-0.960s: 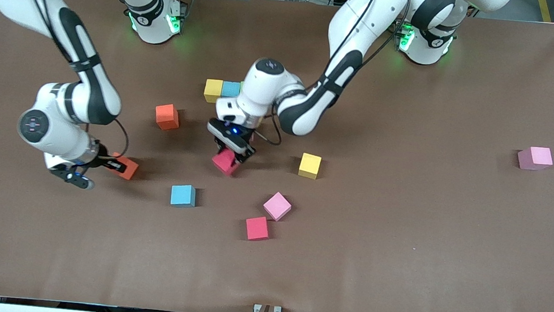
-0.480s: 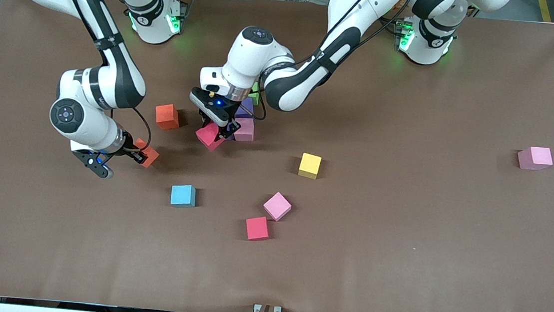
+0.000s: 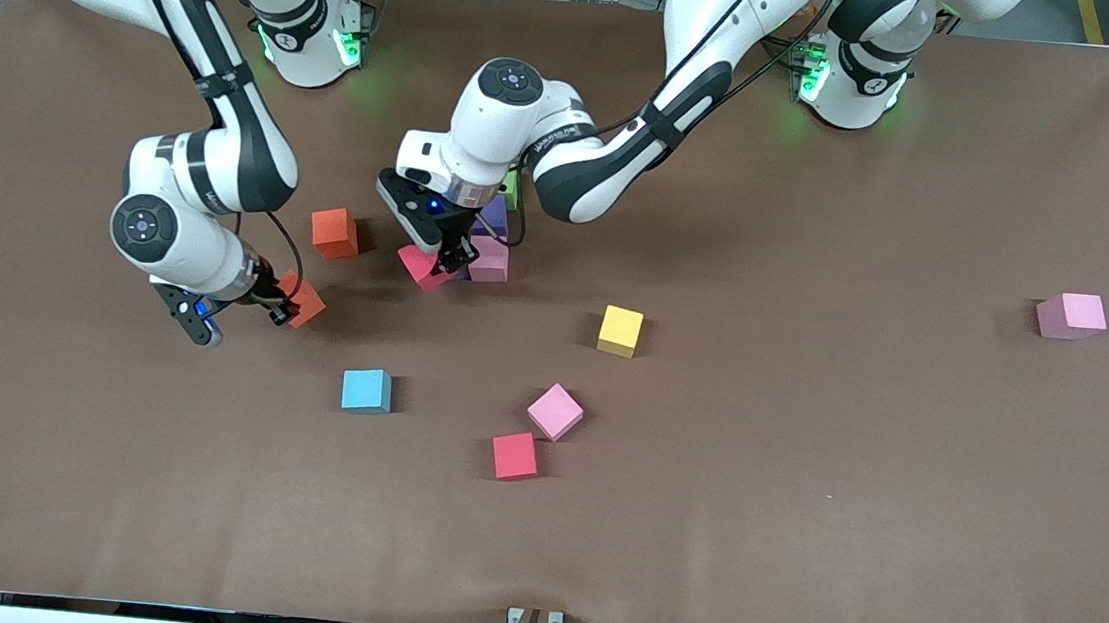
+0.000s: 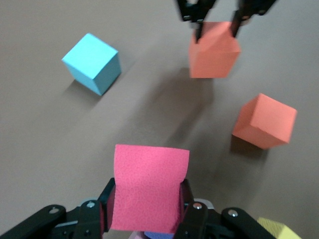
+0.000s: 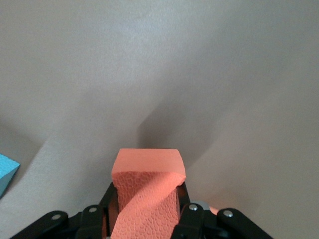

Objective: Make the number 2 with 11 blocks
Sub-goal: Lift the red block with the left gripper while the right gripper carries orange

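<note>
Blocks counted in the front view: two orange, two red, three pink, one yellow, one blue, two purple, a green sliver.

Landmark: free orange block [image 3: 335,232].

- Left gripper [image 3: 446,264] pinches red block [image 3: 423,267] just beside it, held well above the table.
- Right gripper [image 3: 285,309] pinches the second orange block [image 3: 303,298], near the landmark.
- Blue block [image 3: 366,389] nearer the camera.

No legible writing.

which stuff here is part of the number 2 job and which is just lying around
In the job:
- red block held by the left end effector
- orange block held by the right end effector
- purple blocks, pink block already placed
- loose blocks, e.g. blue block

Lying about:
- nothing that shows, only the table
</note>
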Motion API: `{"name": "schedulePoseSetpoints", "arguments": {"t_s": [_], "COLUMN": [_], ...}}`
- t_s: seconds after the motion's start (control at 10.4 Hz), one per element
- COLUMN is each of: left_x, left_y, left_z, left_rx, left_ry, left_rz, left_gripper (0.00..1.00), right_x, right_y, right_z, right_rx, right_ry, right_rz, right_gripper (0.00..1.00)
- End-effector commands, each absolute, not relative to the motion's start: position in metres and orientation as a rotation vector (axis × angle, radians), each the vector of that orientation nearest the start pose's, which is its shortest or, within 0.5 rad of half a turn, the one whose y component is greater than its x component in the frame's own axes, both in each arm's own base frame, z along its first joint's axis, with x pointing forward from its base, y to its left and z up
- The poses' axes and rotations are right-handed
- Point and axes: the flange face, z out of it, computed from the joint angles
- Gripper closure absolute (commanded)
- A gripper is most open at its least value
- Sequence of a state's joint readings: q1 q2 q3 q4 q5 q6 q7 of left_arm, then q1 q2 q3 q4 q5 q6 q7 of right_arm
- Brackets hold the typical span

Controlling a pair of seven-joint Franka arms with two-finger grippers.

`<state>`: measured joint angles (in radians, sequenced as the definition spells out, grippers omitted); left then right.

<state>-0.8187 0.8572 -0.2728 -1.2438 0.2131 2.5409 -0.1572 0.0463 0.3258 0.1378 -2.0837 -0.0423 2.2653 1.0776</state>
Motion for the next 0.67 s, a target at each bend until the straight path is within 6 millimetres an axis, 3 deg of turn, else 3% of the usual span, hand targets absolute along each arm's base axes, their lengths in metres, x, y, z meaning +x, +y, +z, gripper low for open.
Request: {"name": "schedulePoseSetpoints", "arguments": {"t_s": [0.0,0.1,0.29,0.58], "left_x": [0.42,0.414,0.42,0.455], "left_y": [-0.68,-0.684,-0.677,-0.636], "left_z": [0.336,0.341,0.355,0.389], "left_rx": [-2.872,-2.889,-2.91,-2.844], "left_ry": [1.768,1.779,1.767,1.871], "left_rz": [-0.684,-0.683,-0.666,-0.537], "left_gripper": [1.0,1.0,1.0,1.0], "right_x": [0.551,0.555,0.56,0.573], "right_y": [0.106,0.088,0.057,0.025], "right_z": [0.272,0.272,0.273,0.277], "right_rx": [-2.847,-2.822,-2.782,-2.719], "right_ry": [1.452,1.493,1.559,1.644], "right_rz": [0.17,0.168,0.164,0.142], "right_gripper": [1.0,1.0,1.0,1.0]}}
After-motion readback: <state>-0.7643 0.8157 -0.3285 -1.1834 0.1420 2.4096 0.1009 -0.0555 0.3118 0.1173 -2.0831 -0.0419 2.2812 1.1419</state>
